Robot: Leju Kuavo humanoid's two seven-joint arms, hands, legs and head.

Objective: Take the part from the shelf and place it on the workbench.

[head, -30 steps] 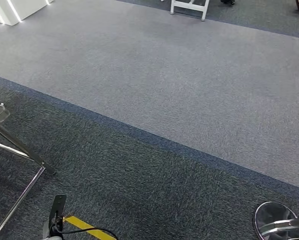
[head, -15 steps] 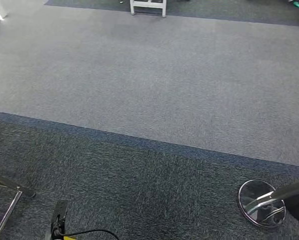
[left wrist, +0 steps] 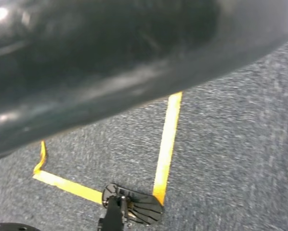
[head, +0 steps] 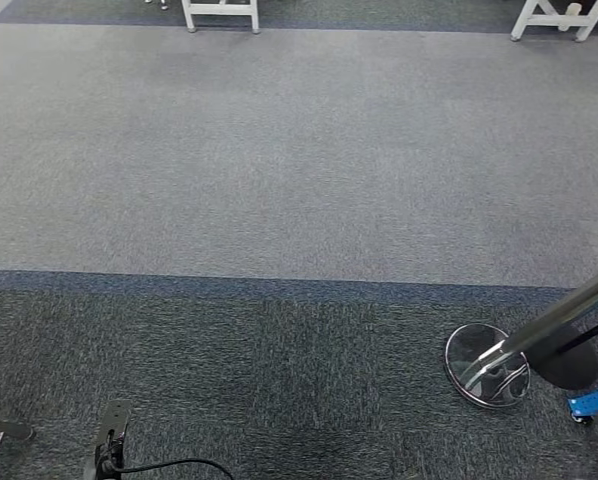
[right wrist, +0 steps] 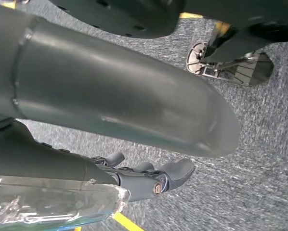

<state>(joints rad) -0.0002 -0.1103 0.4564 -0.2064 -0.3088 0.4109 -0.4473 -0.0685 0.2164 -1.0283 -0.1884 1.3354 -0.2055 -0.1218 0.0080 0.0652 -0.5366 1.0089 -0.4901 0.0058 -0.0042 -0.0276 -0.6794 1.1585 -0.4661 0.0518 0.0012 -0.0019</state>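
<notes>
- The part (right wrist: pixel 55 209), as far as I can judge, is the clear, crinkled, shiny thing lying along the underside of the right hand (right wrist: pixel 150 178) in the right wrist view. It looks wrapped in thin film or made of clear plastic, and I cannot tell which.
- It is probably light, slippery on its glossy skin, and easy to dent or crush. A broad, gentle hold around its middle would suit it better than a hard pinch at the crumpled end.
- The right hand's dark fingers reach forward just past the part, lightly curled. Whether they clasp it or merely lie beside it, I cannot tell.
- How the left hand's fingers lie, I cannot tell.
- Below the hands is speckled carpet (head: pixel 296 150), marked with yellow tape (left wrist: pixel 167 144).
- In the head view a round chrome base (head: pixel 486 365) with a slanting pole stands on the darker strip of carpet, next to a blue foot (head: pixel 594 403).
- White furniture legs (head: pixel 220 14) stand well apart, at the far edge of the carpet. I cannot make out a shelf or workbench.
</notes>
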